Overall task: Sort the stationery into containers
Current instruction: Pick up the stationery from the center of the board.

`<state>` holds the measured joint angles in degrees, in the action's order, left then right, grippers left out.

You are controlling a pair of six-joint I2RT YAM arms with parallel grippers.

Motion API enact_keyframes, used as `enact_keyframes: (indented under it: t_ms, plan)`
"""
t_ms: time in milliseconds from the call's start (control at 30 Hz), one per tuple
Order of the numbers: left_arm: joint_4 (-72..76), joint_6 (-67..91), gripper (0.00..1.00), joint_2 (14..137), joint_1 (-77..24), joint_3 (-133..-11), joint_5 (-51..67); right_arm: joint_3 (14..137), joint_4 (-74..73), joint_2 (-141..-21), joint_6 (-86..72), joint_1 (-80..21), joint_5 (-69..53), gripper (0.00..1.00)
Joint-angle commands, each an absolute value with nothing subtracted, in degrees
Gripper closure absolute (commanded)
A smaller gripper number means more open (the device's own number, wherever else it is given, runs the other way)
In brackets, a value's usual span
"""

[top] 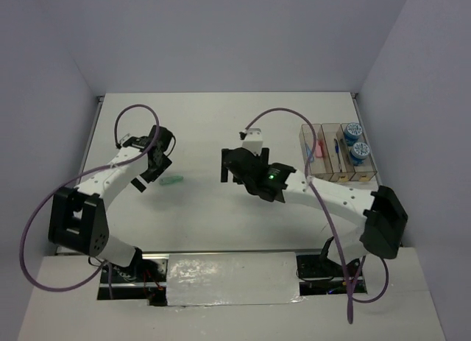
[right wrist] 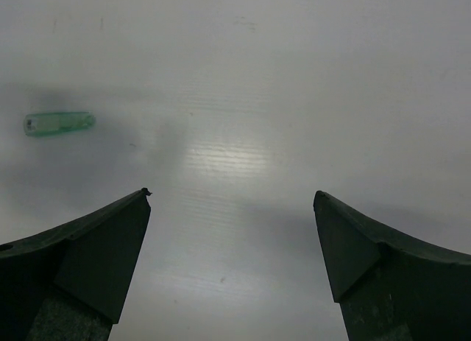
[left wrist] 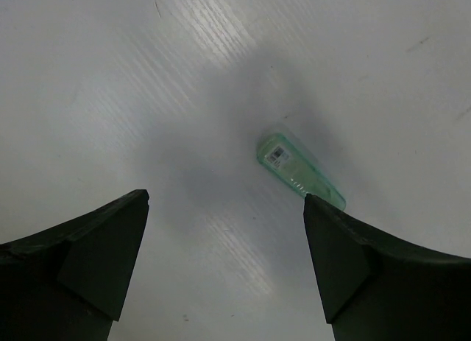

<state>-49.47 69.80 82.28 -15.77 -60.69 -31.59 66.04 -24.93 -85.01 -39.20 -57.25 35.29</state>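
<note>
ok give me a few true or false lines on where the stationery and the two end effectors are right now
1. The green piece lies on the table, outside the bins. True.
2. The left end effector is shut on the green piece. False: it is open, and the piece lies loose on the table ahead of its right finger.
3. Both blue-and-white rolls sit in the rightmost bin. True.
4. The right end effector holds the red pen. False: it is open and empty, and the pen lies in the leftmost bin.
</note>
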Motion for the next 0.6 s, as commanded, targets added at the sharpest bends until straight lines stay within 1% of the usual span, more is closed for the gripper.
enact_keyframes:
  t_ms: [0, 133, 267, 433, 567]
  plan:
    - [-51.59, 82.79, 0.02, 87.6, -15.21, -65.82, -34.63, 60.31, -23.21, -77.64, -39.73, -57.66, 37.62, 0.0]
    - [-53.52, 87.09, 0.01, 94.12, -14.94, -69.43, -34.8, 53.72, -20.57, -72.52, -38.59, -57.83, 35.51, 0.0]
    - [-52.65, 88.33, 0.01, 100.09, -14.76, -71.01, -32.7, 51.51, -19.86, -70.93, -37.62, -57.74, 35.07, 0.0]
    - [-50.36, 88.51, 0.03, 103.09, -14.77, -69.97, -28.92, 50.01, -19.69, -70.66, -36.65, -57.66, 34.72, 0.0]
    - [-44.93, 88.24, 0.06, 103.01, -14.94, -66.02, -25.93, 49.57, -18.81, -70.23, -36.12, -57.66, 34.45, 0.0]
